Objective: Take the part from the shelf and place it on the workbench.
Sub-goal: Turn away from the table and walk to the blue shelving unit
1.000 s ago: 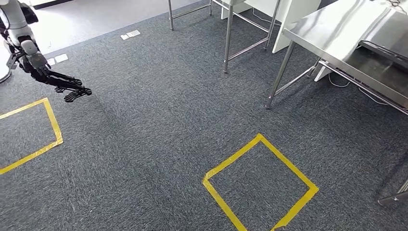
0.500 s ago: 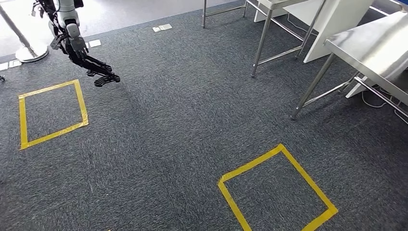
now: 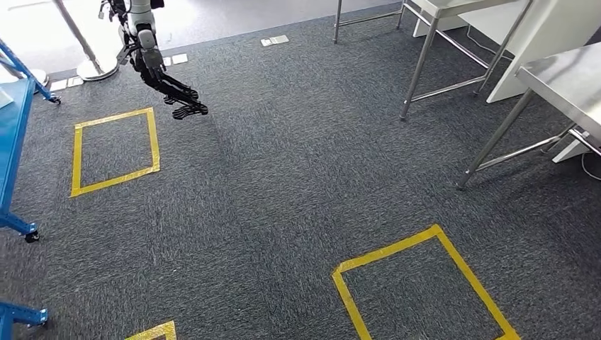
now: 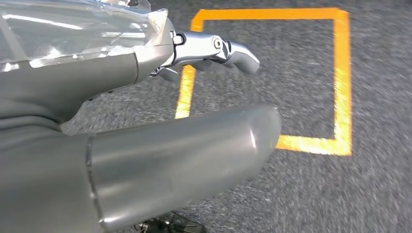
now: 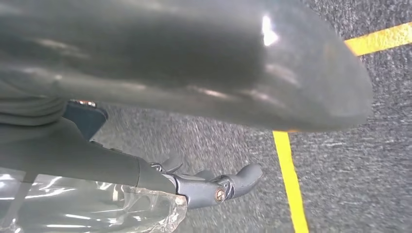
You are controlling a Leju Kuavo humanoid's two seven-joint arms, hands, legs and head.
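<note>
- Two hands hang empty, fingers loosely apart: left hand (image 4: 204,51), right hand (image 5: 214,187).
- Blue shelf (image 3: 10,134), left edge: stop squarely before reaching.

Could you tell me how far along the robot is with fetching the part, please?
Nothing looks done yet. The left hand hangs empty over the carpet beside a yellow taped square, and the right hand holds nothing. The blue rack, probably the shelf, is at the left edge; the steel workbench is on the right. Reaching the rack, taking the part and carrying it over all remain.
</note>
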